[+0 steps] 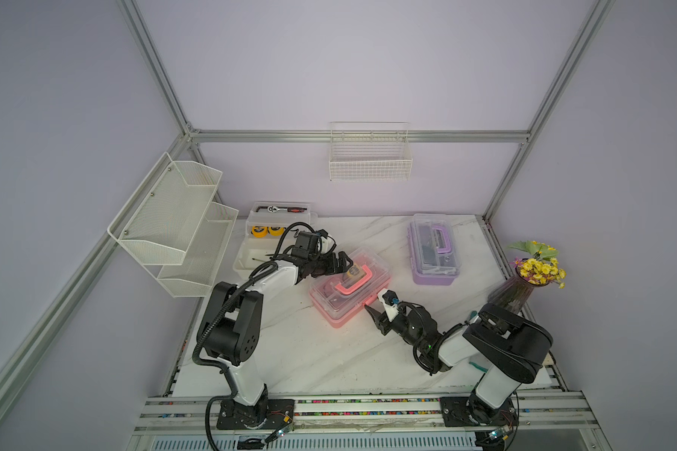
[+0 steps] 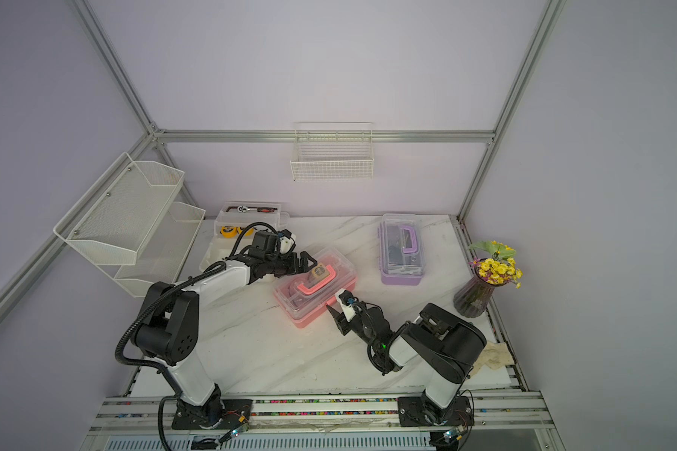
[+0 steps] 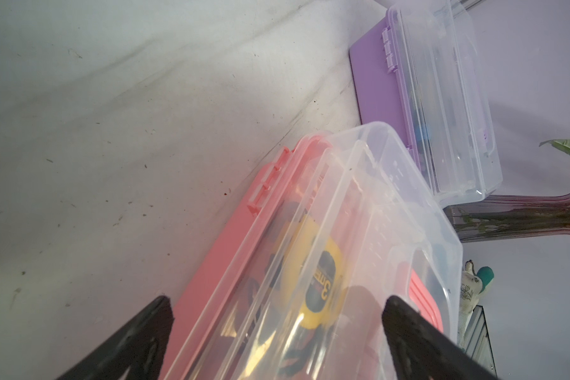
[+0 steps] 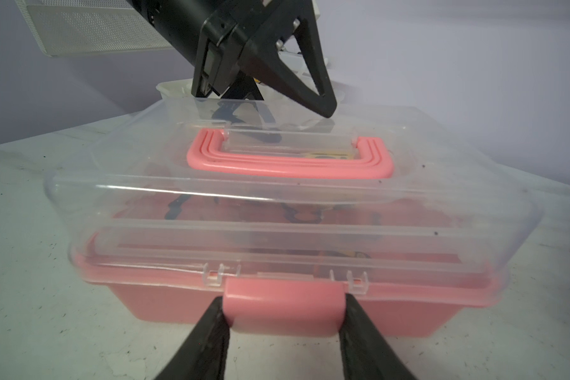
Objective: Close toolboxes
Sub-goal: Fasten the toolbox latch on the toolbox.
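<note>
The pink toolbox (image 1: 350, 289) (image 2: 315, 289) lies mid-table with its clear lid down and its pink handle flat on top. My right gripper (image 4: 284, 301) (image 1: 374, 304) is shut on the pink front latch (image 4: 283, 312), one finger against each side. My left gripper (image 3: 278, 301) (image 1: 342, 265) stands open over the lid's far-left end, and whether it touches the lid I cannot tell. The purple toolbox (image 1: 432, 250) (image 3: 441, 98) stands at the back right with its lid down. The white toolbox (image 1: 251, 257) (image 2: 215, 250) is at the back left with its lid up.
A glass vase of yellow flowers (image 1: 524, 281) stands at the right table edge. A white mesh shelf (image 1: 173, 218) hangs on the left wall and a wire basket (image 1: 370, 156) on the back wall. Yellow tape measures and a ratchet rest in the white toolbox.
</note>
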### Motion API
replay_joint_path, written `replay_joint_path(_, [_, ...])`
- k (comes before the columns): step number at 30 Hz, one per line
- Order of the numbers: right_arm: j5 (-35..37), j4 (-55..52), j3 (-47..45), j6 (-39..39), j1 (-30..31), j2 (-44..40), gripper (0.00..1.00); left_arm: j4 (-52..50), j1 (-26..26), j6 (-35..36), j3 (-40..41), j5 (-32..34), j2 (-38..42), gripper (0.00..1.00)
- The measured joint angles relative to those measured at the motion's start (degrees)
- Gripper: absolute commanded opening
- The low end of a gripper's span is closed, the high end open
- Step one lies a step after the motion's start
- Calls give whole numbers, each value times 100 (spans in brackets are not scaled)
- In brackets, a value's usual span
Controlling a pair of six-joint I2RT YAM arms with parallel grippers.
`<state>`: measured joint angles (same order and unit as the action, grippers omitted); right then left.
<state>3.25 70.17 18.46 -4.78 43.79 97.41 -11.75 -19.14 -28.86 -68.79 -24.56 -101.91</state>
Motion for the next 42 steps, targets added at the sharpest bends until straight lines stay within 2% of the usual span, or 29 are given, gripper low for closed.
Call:
replay_joint_path(12, [68, -273, 599, 66, 2, 262, 40, 90, -26, 59, 2, 133, 0, 99])
replay_joint_path(32, [142, -741, 754, 225, 4, 162, 41, 151, -17, 101, 2, 234, 0, 99])
replay_joint_path(42, [164, -780, 754, 280, 4, 149, 50, 155, -17, 101, 2, 238, 0, 99])
